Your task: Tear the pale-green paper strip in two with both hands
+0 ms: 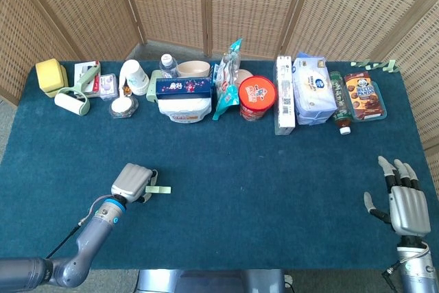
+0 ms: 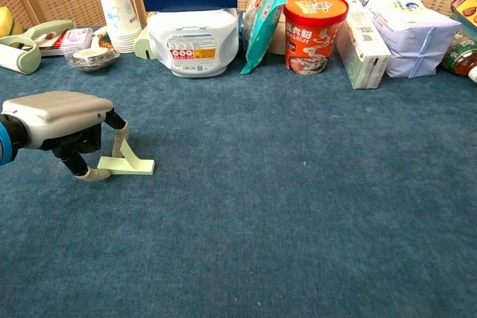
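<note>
The table (image 2: pixel 298 221) is covered in matt, rough blue carpet-like cloth. Behind it, woven wicker screens (image 1: pixel 171 5) are seen. Smooth grey plastic shells are shown on the left hand (image 2: pixel 56 113).

Your left hand (image 1: pixel 132 182), lower left of the frame: fingers curled down onto the near end of the pale-green paper strip (image 1: pixel 159 189), which lies on the blue table (image 1: pixel 260 183). Your right hand (image 1: pixel 400 205), lower right corner: fingers spread, holding nothing, well apart from the strip. Upper frame: a row of packaged goods, red cup (image 1: pixel 257 97) at centre.
</note>
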Motion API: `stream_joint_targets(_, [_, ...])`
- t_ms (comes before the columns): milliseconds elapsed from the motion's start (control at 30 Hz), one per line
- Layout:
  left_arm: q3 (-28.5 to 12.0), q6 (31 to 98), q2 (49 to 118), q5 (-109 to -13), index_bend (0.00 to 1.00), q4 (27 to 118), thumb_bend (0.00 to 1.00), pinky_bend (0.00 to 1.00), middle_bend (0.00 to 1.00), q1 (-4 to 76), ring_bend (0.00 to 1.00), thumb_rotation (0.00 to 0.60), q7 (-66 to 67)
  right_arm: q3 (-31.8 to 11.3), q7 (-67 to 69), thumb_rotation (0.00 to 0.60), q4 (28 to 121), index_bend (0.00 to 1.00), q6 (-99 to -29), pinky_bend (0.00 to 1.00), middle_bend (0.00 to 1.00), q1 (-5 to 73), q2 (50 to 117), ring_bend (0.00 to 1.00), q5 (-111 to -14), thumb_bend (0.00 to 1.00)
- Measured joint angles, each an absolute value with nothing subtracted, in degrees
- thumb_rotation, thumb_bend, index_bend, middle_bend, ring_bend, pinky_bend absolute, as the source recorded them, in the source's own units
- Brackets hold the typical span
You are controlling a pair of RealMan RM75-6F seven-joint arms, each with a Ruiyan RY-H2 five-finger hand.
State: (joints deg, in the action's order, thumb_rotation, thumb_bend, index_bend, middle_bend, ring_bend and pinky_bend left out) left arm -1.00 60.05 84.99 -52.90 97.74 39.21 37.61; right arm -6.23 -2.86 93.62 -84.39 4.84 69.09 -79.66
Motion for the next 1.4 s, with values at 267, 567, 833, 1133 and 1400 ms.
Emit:
stream_joint_targets(267, [-1.01, 60.72, 83.15, -54.77, 0.66, 98.67, 0.41, 1.00, 1.00, 38.98, 1.00, 0.600, 36.89, -6.42, -2.51, 0.519, 93.62, 0.00, -83.81, 0.00, 0.22, 5.14, 69.20, 0.07, -79.66, 0.43])
stream_joint_targets(567, [-2.04, 58.63, 75.86, -57.59, 0.66, 102.11, 0.41, 1.00, 1.00, 39.59, 1.00, 0.600, 32.99, -6.67, -2.15, 0.519, 93.97, 0.00, -82.07, 0.01, 0.22, 6.18, 69.63, 0.07, -79.53, 0.43])
stream_joint_targets(833, [-4.12, 54.01, 67.14, -60.64, 0.66, 104.77, 0.41, 1.00, 1.00, 41.50, 1.00, 0.600, 27.60, -7.21, 0.34, 0.520, 93.31, 0.00, -79.66, 0.15, 0.29, 8.17, 71.12, 0.17, -79.91, 0.43])
stream_joint_targets(1133, [-6.87, 50.65, 60.71, -63.49, 0.66, 107.02, 0.41, 1.00, 1.00, 43.21, 1.00, 0.600, 21.00, -8.51, 2.35, 0.523, 92.04, 0.00, -75.99, 0.51, 0.64, 12.13, 73.15, 0.58, -80.97, 0.43])
stream_joint_targets(1400, [-7.69, 49.65, 57.91, -66.07, 0.66, 108.49, 0.40, 1.00, 1.00, 43.83, 1.00, 0.600, 18.43, -9.32, 5.59, 0.521, 90.58, 0.12, -73.06, 0.87, 0.98, 15.72, 74.46, 0.98, -82.94, 0.43])
